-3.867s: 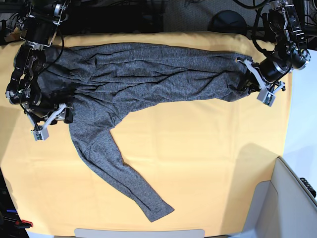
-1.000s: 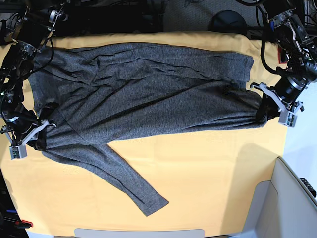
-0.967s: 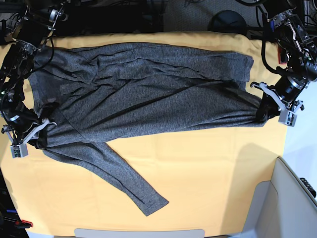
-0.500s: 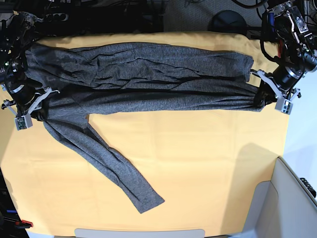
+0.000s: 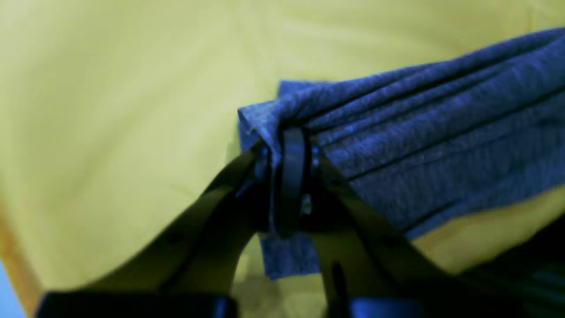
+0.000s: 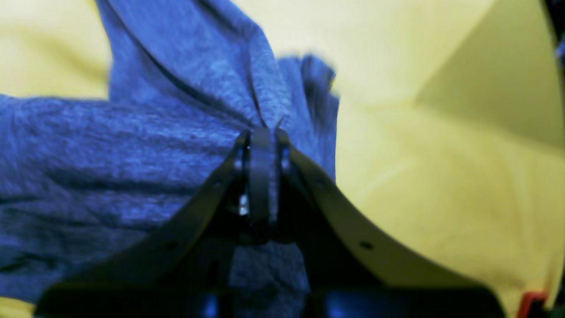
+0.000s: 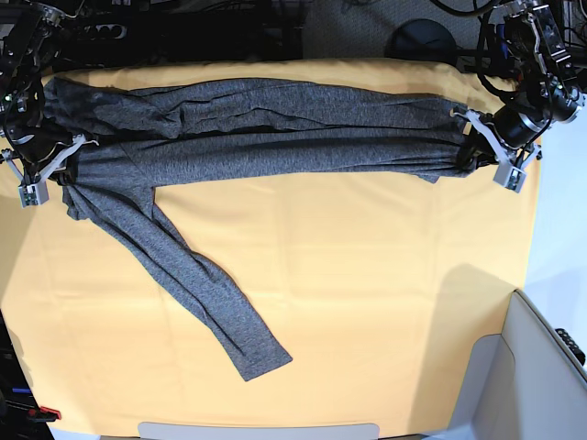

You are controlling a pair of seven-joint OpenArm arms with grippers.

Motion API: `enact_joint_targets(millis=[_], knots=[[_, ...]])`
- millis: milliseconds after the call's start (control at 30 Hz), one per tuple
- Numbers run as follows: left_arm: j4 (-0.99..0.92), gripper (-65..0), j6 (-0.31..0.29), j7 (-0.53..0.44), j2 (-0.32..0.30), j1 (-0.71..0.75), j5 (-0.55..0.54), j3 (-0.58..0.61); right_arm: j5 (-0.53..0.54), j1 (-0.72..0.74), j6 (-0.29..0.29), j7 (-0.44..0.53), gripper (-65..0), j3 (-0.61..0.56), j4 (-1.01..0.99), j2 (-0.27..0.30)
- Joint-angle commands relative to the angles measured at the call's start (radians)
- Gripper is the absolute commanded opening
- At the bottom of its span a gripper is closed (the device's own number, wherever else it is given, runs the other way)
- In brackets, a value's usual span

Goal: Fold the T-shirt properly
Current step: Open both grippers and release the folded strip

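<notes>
The dark-grey T-shirt (image 7: 266, 128) lies stretched in a long band across the far part of the yellow-orange cloth. One long sleeve (image 7: 197, 284) trails down toward the near edge. My left gripper (image 7: 472, 156) at the base view's right is shut on a bunched corner of the T-shirt (image 5: 397, 145); its jaws pinch the fabric in the left wrist view (image 5: 287, 176). My right gripper (image 7: 64, 170) at the base view's left is shut on the other end of the T-shirt (image 6: 132, 145), with fabric gathered at its closed tips (image 6: 260, 168).
The yellow-orange cloth sheet (image 7: 367, 293) covers the table. A grey bin wall (image 7: 541, 367) stands at the near right corner. Dark equipment sits beyond the left edge, at the near left corner.
Both grippers have drawn back toward the far edge with the shirt's ends, folding the lower body up into a narrower band. The loose sleeve slid left and toward the far side.
</notes>
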Motion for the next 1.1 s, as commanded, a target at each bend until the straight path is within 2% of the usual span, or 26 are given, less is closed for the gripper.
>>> enact_joint_targets(millis=[0, 133, 233, 300, 467, 600, 700, 867, 1067], knots=[[0.000, -57.9, 0.002, 0.000, -0.029, -0.011, -0.008, 0.008, 0.005, 0.011, -0.005, 0.023, -59.9, 0.007, 0.007, 0.018], [-0.043, -49.4, 0.002, 0.017, -0.031, -0.015, -0.008, 0.010, 0.005, 0.008, -0.008, 0.023, -44.9, 0.007, -0.013, 0.018], [-0.054, -48.4, 0.002, 0.023, -0.032, -0.035, -0.008, 0.010, 0.005, 0.007, -0.008, 0.023, -34.7, 0.007, -0.019, 0.018], [-0.057, -48.4, 0.002, 0.025, -0.032, -0.043, -0.008, 0.010, 0.005, 0.007, -0.008, 0.022, -30.8, 0.010, -0.023, 0.018], [-0.060, -48.2, 0.002, 0.034, -0.037, -0.049, -0.008, 0.014, 0.005, 0.017, -0.010, 0.022, -30.2, 0.015, -0.023, 0.027], [-0.060, -48.0, 0.002, 0.118, -0.060, -0.083, -0.008, 0.017, 0.005, 0.039, -0.010, 0.022, -30.2, 0.030, -0.020, 0.029], [-0.056, -45.3, 0.002, 0.172, -0.061, -0.112, -0.008, 0.014, 0.005, 0.056, -0.010, 0.022, -30.2, 0.056, -0.020, 0.026], [-0.033, -44.3, 0.002, 0.189, -0.061, -0.150, -0.008, 0.008, 0.005, 0.111, -0.010, 0.022, -30.3, 0.127, -0.020, 0.012], [-0.020, -44.3, 0.002, 0.210, -0.061, -0.177, -0.008, 0.013, 0.005, 0.178, -0.011, 0.020, -30.1, 0.142, -0.022, 0.006]])
